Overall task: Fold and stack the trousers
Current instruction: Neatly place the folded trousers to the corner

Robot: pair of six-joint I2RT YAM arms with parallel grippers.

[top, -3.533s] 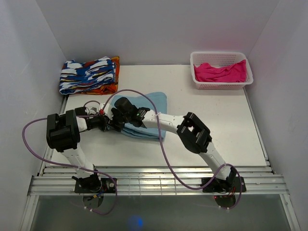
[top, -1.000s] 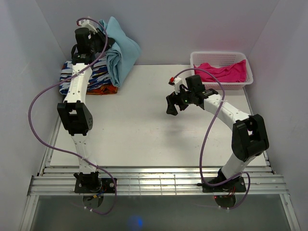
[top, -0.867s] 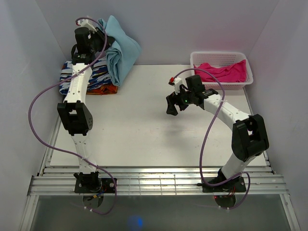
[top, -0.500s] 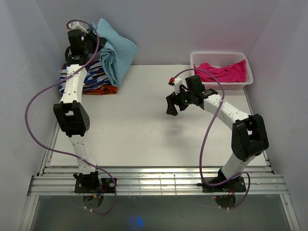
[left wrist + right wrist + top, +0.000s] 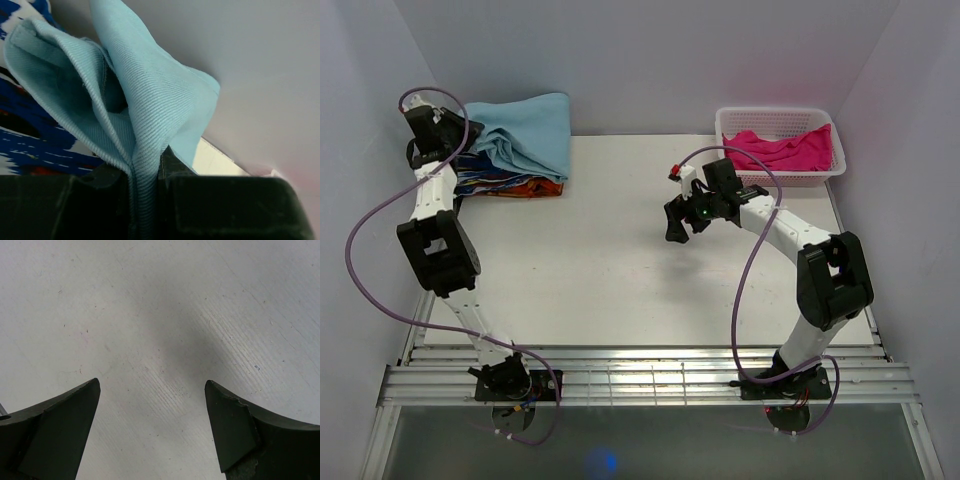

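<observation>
The left arm is reaching to the far-left corner of the worktop [image 5: 620,270], and the left fingers [image 5: 452,143] are standing nearly closed, pinching an edge of the trousers [image 5: 525,135]. In the left wrist view, the left fingers [image 5: 210,205] are clamping several layers of the light-blue fabric, and the trousers [image 5: 150,115] are fanning out from the grip in loose folds. The trousers are sitting as a bunched, folded bundle over the patterned cloth [image 5: 510,183] at that far-left corner, close against the back wall. The patterned cloth [image 5: 30,145] is showing under and to the left of the bundle, with its near edge exposed. Whether the whole bundle is resting its weight on the cloth cannot be determined from these views. The right arm is extending over the middle of the worktop, right of centre, and the right fingers [image 5: 672,228] are pointing down toward the surface. In the right wrist view, the right fingers [image 5: 60,425] are standing wide apart and are gripping nothing, with only bare worktop showing between them. They are hanging above the surface, well apart from the trousers. A white basket [image 5: 780,112] is sitting at the far-right corner of the worktop, and a pink garment [image 5: 780,150] is lying inside it.
</observation>
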